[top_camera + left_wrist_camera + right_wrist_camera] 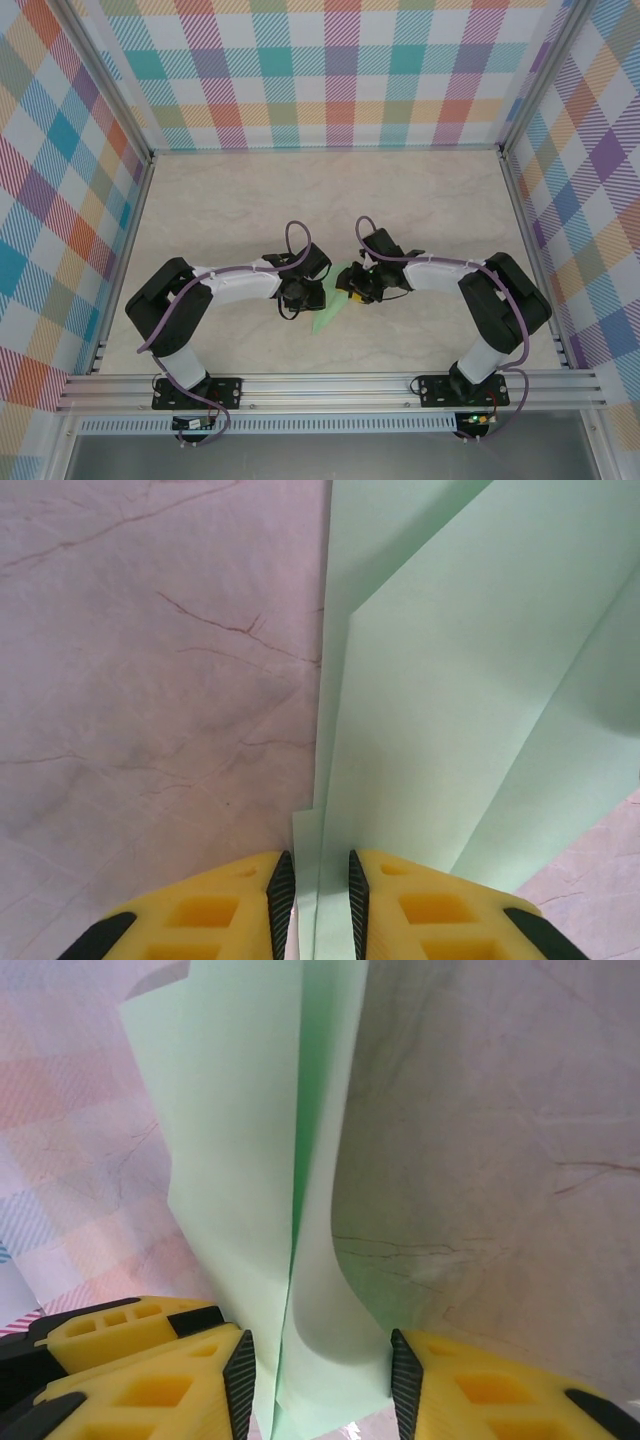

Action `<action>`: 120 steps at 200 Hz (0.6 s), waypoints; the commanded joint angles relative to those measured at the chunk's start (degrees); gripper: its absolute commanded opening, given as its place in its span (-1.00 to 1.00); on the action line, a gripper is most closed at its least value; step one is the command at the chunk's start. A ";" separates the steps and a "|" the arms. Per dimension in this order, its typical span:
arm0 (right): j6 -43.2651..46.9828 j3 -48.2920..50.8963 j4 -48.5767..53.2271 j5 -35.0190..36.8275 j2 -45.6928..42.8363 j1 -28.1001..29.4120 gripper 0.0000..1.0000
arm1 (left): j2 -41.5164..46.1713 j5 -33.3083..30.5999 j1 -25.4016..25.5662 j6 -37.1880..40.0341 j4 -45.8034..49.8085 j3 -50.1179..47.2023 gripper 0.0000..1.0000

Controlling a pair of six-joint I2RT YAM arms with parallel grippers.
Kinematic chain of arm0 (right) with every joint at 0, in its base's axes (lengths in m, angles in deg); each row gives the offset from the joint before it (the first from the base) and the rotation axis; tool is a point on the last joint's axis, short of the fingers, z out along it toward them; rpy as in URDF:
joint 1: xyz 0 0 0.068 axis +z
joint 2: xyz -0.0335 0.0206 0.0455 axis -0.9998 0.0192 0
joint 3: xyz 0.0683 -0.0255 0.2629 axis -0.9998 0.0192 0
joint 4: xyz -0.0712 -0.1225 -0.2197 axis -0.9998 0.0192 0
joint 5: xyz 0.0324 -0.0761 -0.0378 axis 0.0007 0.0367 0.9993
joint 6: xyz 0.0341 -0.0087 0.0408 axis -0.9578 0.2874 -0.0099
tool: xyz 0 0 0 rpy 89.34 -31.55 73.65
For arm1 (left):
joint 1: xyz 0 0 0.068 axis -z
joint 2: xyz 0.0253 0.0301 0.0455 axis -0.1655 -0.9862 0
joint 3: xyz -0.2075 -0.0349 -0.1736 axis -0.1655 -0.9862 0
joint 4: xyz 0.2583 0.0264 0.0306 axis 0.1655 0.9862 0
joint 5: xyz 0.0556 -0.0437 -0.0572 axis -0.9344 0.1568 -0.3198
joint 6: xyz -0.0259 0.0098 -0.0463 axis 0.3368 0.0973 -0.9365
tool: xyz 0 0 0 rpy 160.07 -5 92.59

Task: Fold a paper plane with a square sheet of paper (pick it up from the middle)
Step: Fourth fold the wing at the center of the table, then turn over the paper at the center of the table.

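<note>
Left tool (pixel 318 885) part open over folded paper (pixel 450 730) | right tool (pixel 322 1365) spread, paper between

Arms of mine: two, left arm (pixel 240 283) and right arm (pixel 440 272)
My claws: two, left gripper (pixel 317 862) and right gripper (pixel 320 1348)
Yellow fingers (pixel 230 905): four, two per claw
Folded green paper sheet (pixel 328 312): one
Purple cables (pixel 297 224): two
Marble-look table (pixel 330 190): one
Checked walls (pixel 330 70): three
</note>
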 commanded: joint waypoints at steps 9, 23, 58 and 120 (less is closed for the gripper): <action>-0.23 -0.17 -1.83 -0.27 -0.56 0.27 -0.10 | -0.83 -1.96 0.93 -0.86 2.39 -0.34 -0.49; -1.38 1.16 -2.65 0.12 -1.50 0.27 -0.07 | -1.01 -2.01 0.84 -1.17 2.55 -0.37 -0.49; -4.32 3.74 -5.38 -0.93 -3.05 0.96 -0.05 | -2.12 -2.06 0.73 -2.25 2.49 -0.44 -0.49; -7.25 6.09 -8.20 -0.72 -3.90 2.38 -0.03 | -2.66 -2.18 0.48 -2.46 2.84 -0.34 -0.50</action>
